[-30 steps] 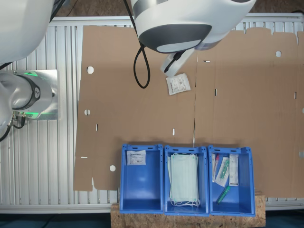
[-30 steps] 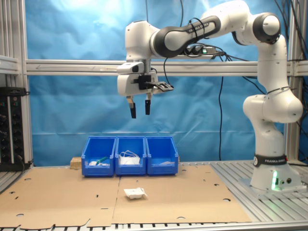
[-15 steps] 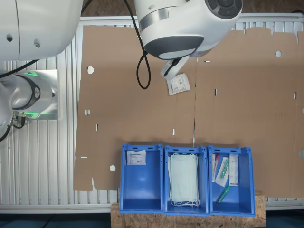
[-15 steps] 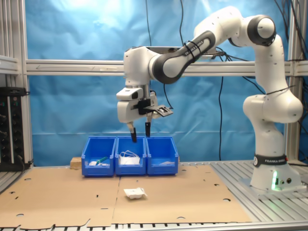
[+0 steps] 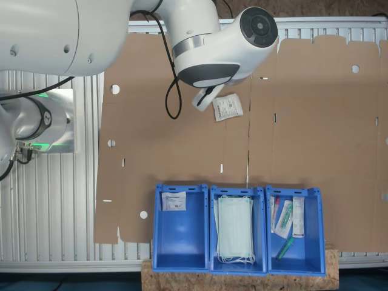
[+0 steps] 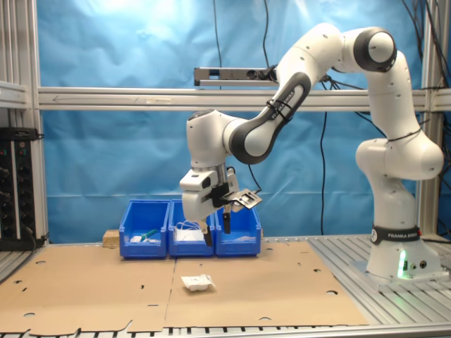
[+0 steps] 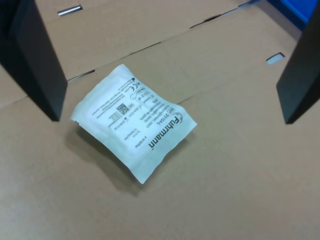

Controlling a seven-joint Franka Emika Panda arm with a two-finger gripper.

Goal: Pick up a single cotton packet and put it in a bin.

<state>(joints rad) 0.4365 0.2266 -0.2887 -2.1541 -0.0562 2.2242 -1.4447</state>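
Wrist view: cotton packet (image 7: 134, 121) between spread jaws; second exterior view: untouched.

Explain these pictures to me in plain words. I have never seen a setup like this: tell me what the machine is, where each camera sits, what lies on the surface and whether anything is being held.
The white jointed machine is a robot arm bolted to a metal table. At its end is a two-fingered claw, open and holding nothing.

The first exterior view looks straight down from above. The second exterior view looks across the table from the side. The wrist view comes from a camera on the arm's wrist, looking down between the two dark fingers.

A sheet of brown cardboard covers the table. On it lies a small white cotton packet, which the claw hangs above without touching.

Three blue bins stand in a row. In the first exterior view, the bin at the left holds another white packet, the middle one pale green face masks, and the one at the right long narrow packets.
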